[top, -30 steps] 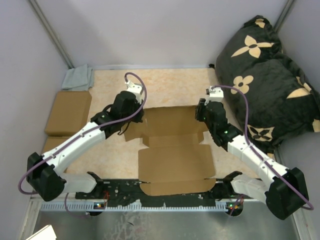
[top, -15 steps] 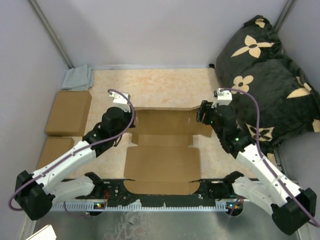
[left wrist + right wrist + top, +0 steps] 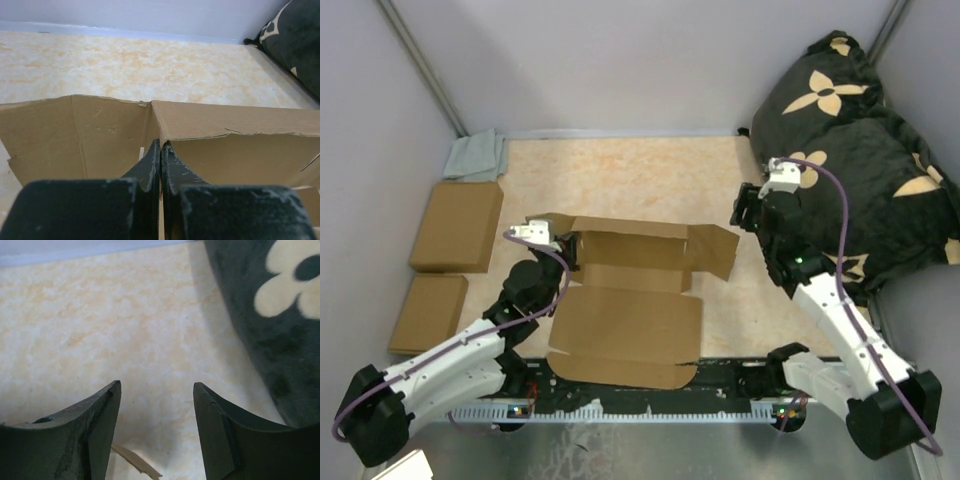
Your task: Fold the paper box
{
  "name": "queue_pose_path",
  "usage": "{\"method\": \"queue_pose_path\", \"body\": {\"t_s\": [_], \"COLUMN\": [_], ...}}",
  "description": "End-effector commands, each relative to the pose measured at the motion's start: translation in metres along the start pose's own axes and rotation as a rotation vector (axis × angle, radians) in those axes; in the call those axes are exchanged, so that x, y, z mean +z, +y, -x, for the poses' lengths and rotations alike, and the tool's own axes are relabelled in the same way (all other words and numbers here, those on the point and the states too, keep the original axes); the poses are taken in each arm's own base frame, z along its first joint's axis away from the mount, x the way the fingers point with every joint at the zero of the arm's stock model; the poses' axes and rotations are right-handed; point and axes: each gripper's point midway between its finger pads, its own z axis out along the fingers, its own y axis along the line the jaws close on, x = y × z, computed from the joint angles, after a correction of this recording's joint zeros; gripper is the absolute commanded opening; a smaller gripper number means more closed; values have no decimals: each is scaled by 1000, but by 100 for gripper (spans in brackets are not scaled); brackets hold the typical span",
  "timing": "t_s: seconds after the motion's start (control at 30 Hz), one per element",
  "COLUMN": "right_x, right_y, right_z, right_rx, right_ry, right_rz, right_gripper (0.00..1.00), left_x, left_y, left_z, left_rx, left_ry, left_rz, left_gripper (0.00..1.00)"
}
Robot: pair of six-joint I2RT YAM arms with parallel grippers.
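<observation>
The paper box (image 3: 630, 320) is a brown cardboard blank lying mid-table, its back panel raised and a side flap (image 3: 715, 250) sticking out to the right. My left gripper (image 3: 560, 252) is shut on the box's back-left part. In the left wrist view the gripper (image 3: 161, 145) pinches a cardboard edge where two upright panels (image 3: 225, 150) meet. My right gripper (image 3: 745, 212) is open and empty, above bare table right of the flap. In the right wrist view the gripper (image 3: 157, 387) has only a cardboard corner (image 3: 135, 462) below it.
Two ready-made brown boxes (image 3: 458, 225) (image 3: 428, 312) lie along the left wall, with a grey cloth (image 3: 477, 155) behind them. A black flower-print pillow (image 3: 860, 150) fills the right back corner, close to my right gripper. It also shows in the right wrist view (image 3: 270, 325).
My left arm has drawn back toward the near left, pulling the box left with it. My right gripper has moved off the box's right corner to the right.
</observation>
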Motion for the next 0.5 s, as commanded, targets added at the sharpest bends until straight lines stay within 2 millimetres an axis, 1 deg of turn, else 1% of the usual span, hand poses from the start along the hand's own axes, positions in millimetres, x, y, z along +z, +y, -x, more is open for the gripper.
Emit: {"method": "queue_pose_path", "body": {"t_s": [0.0,0.1,0.17,0.27,0.33,0.4,0.47], "right_x": [17,24,27,30,32,33,32], "right_y": [19,19,15,9,8,14,26], "right_z": [-5,-23,-32,-44,-53,-67,-84], "right_rx": [-18,-18,-14,0,1,-11,-30], "right_ry": [49,92,107,132,159,208,269], "right_rz": [82,79,65,61,90,146,229], "right_gripper": [60,60,60,60,60,60,60], "left_x": [-6,-13,-18,-20,-20,-19,-18], "left_y": [1,9,14,17,17,16,16], "left_z": [24,18,13,6,2,-1,0], "left_rx": [-93,-113,-127,-139,-135,-131,-131], "left_ry": [-151,-188,-207,-206,-201,-199,-200], "left_rz": [-8,2,4,5,1,-1,1], "left_gripper": [0,0,0,0,0,0,0]}}
